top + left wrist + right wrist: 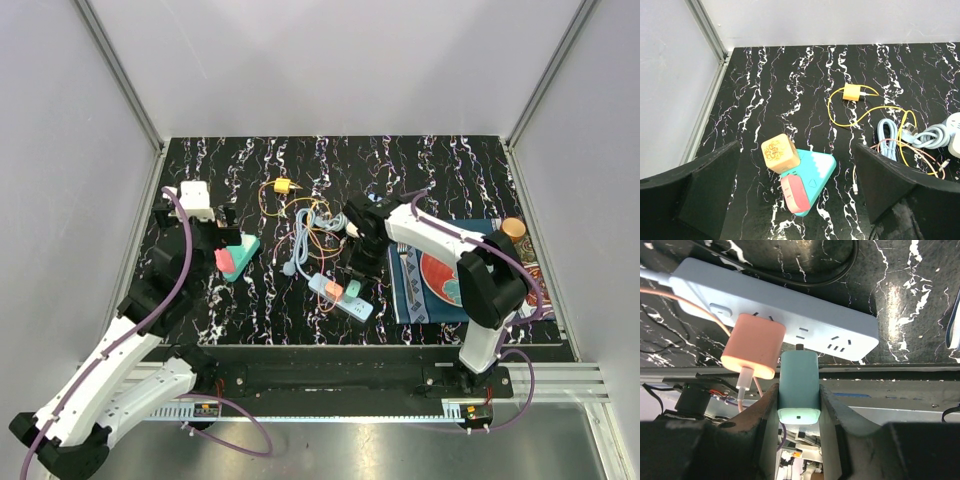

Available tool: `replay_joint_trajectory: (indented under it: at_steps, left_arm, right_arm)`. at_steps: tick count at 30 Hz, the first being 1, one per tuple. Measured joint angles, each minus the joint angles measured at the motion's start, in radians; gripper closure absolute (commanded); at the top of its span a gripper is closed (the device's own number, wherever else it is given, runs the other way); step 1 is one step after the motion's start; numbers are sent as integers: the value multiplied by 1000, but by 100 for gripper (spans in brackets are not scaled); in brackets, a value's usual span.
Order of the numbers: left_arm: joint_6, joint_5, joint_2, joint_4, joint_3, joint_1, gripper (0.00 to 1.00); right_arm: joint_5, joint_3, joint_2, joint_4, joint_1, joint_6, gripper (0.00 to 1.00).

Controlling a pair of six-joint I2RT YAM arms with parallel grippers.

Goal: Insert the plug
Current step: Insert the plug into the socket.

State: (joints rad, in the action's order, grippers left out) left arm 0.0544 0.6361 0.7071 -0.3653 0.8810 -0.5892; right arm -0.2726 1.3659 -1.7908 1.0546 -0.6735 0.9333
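Observation:
My right gripper [799, 389] is shut on a teal plug [799, 370], gripping its sides. The plug's prongs point at the light blue power strip [840, 327], and the prong tip sits at the strip's near edge beside a free socket. A pink charger [754, 345] with a pink cable is plugged into the strip just to the left. In the top view the strip [358, 310] lies centre-front, with my right gripper [358, 272] above it. My left gripper [797, 200] is open and empty above a teal triangular socket block [815, 175].
A wooden cube [780, 152] and a pink plug [795, 192] sit on the triangular block. A yellow charger [852, 93] with a thin yellow cable and coiled blue cables [300, 235] lie mid-table. A patterned mat [405, 285] and a wooden cylinder [513, 228] are at the right.

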Motion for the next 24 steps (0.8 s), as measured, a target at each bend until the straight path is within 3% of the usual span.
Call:
replay_joint_trajectory:
  at_steps: [24]
  left_arm:
    - [-20, 42, -21, 1, -6, -15, 1]
  right_arm:
    - [35, -3, -58, -3, -27, 105, 100]
